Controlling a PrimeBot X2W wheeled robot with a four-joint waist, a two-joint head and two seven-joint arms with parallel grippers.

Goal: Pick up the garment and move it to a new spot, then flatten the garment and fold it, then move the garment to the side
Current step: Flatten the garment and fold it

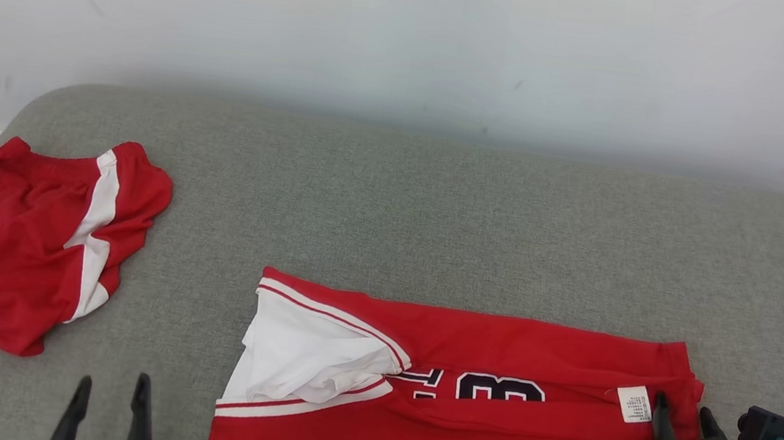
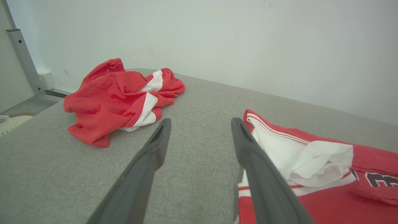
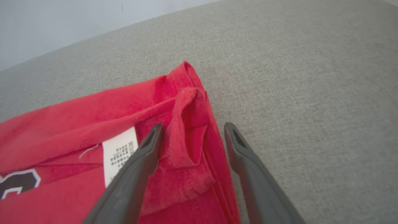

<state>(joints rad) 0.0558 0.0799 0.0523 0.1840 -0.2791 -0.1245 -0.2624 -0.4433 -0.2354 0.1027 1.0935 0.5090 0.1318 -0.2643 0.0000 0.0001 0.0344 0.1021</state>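
The garment [image 1: 496, 342] is a red jersey with white trim and a dark number, lying folded into a long band across the front of the grey cushion [image 1: 438, 203]. A white label [image 1: 634, 404] shows near its right end. My right gripper [image 1: 683, 406] is open at that right end. In the right wrist view the right gripper [image 3: 192, 126] straddles a bunched fold of the red hem [image 3: 189, 137] without pinching it. My left gripper [image 1: 111, 384] stands open over bare cushion, just left of the garment's white-trimmed end [image 2: 298, 155], with nothing between the left gripper's [image 2: 200, 121] fingers.
A second red piece with a white stripe, shorts [image 1: 43, 239], lies crumpled at the cushion's far left, also seen in the left wrist view as the shorts [image 2: 112, 99]. A pale wall [image 1: 413, 30] runs behind the cushion. Grey cushion stretches bare behind and right of the garment.
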